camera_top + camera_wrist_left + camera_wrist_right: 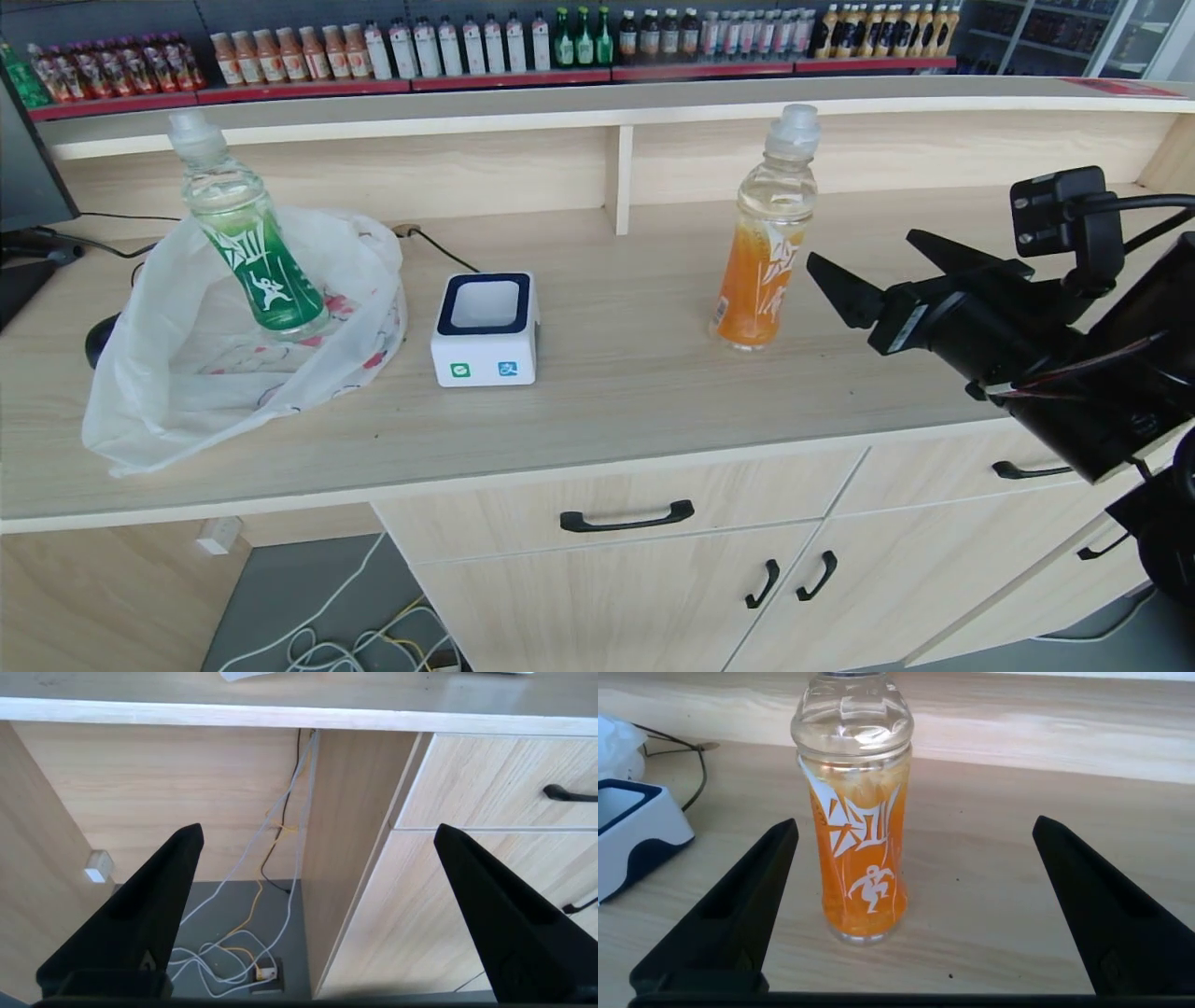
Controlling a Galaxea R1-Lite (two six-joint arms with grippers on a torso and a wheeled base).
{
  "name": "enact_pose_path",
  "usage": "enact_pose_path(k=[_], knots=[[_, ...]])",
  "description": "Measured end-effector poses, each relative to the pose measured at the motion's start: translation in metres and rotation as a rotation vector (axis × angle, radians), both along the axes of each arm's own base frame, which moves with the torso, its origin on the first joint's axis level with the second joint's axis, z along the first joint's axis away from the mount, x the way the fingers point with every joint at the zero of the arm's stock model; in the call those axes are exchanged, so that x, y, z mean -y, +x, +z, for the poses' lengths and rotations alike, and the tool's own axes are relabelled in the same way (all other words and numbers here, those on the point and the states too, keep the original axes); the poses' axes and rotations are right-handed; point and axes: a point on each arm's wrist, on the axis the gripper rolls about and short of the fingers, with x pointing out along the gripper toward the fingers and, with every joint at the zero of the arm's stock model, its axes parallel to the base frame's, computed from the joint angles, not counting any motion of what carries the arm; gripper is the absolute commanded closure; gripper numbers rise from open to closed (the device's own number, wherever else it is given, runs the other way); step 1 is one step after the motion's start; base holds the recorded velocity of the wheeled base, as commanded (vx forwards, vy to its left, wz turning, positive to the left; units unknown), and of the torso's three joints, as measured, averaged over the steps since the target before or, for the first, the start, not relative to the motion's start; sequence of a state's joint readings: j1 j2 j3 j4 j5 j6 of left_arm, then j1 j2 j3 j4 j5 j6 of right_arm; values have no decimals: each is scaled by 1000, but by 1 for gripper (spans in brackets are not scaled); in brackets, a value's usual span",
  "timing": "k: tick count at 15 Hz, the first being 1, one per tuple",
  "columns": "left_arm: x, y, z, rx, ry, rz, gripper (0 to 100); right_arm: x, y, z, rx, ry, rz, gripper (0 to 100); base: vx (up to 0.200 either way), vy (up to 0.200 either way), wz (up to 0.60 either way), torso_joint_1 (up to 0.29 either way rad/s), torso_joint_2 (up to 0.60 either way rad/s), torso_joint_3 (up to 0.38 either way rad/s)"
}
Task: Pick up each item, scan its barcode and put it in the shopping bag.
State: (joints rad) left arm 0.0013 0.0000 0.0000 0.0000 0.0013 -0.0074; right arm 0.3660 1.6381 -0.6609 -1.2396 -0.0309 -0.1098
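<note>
While the right hand [860,245] gapes, orange bottle [758,261] upright, clear-necked, pale-capped.

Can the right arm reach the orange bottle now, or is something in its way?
Probably yes. The right gripper is open and faces the orange bottle, which stands upright on the counter. Nothing lies between them; the scanner sits off to the bottle's other side.

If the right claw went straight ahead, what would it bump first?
Probably the orange bottle: it stands left of centre ahead of the open right claw, nothing between them, though the gap is hard to judge.
</note>
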Motion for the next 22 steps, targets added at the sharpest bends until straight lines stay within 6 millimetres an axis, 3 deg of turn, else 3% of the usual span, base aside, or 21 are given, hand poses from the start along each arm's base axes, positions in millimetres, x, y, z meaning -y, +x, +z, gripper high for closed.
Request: enact_pose_path(k=[8,22], knots=[[0,0,0,0,0,0,0,-18,22,-2,3,-1,28,0,0,0,0,0,0,0],[0,0,0,0,0,0,0,-54,78,-5,46,47,32,0,0,0,0,0,0,0]])
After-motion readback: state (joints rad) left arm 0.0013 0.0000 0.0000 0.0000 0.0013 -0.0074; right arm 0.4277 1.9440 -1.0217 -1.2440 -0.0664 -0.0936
